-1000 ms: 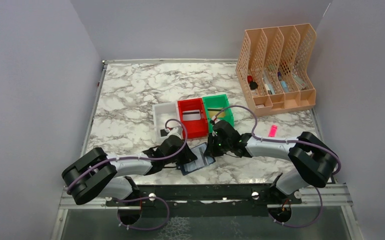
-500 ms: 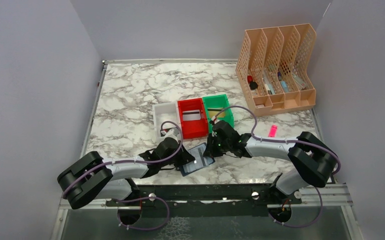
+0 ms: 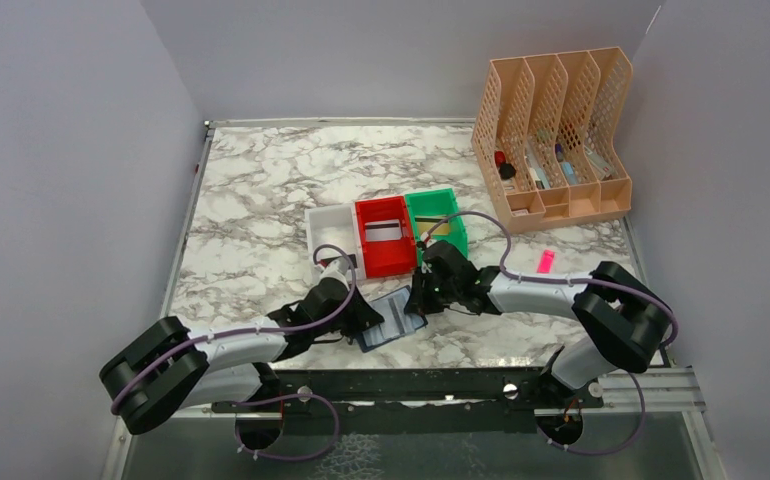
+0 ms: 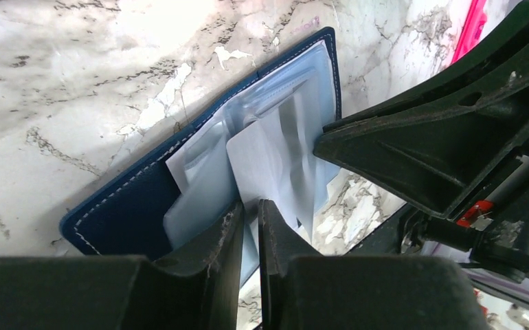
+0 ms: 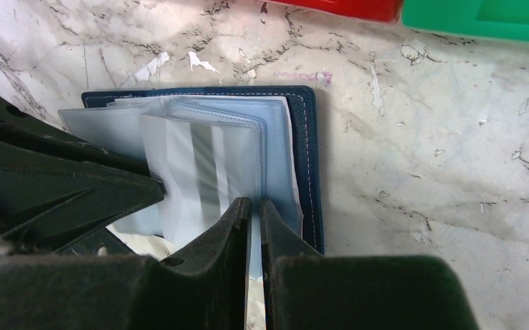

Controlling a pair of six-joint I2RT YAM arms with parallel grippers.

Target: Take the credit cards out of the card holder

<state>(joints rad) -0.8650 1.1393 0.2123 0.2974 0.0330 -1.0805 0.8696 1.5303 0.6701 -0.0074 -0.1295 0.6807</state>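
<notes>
Since a moment ago the left arm has pulled back toward its base, and the card holder (image 3: 386, 320) has slid a little to the left with it. It lies open on the marble table (image 3: 261, 180), close to the near edge, between both grippers. Its clear sleeves (image 4: 275, 151) stick up in a messy fan. The left gripper (image 4: 249, 210) has its fingers almost pressed together on one sleeve's edge. The right gripper (image 5: 255, 205) pinches a sleeve from the other side. I can't tell if a card is inside. To do this well, I think one side should hold the wallet flat while the other pulls slowly, grabbing a card and not just floppy plastic
</notes>
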